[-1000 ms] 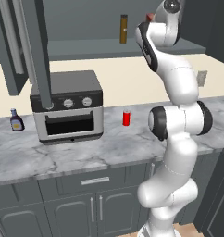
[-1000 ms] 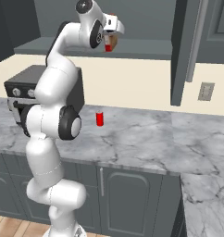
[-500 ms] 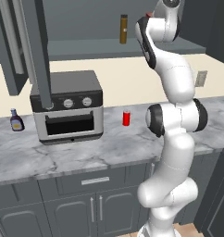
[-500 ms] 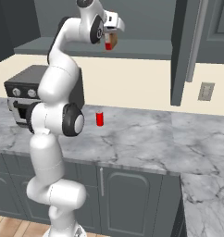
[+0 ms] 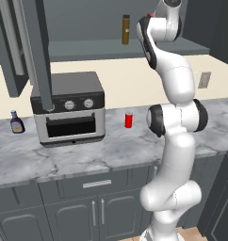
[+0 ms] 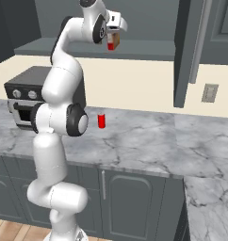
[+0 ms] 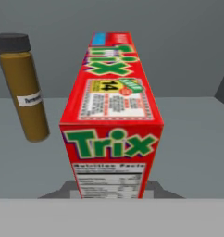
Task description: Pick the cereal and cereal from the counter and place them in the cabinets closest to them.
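One red cereal box [image 7: 111, 115] clenched in my jaws, raised over the cabinet shelf [image 7: 192, 139]; brown bottle [image 7: 22, 88] at ten o'clock; next, lower and release

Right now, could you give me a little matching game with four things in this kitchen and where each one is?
Things:
1. cereal box
2. small red can
3. toaster oven
4. tall brown bottle

Places:
A. on the counter, right of the toaster oven
B. standing on the open cabinet's shelf
C. held in the gripper, up at shelf height
D. on the counter, under the open cabinet door

Pairs: 1-C, 2-A, 3-D, 4-B
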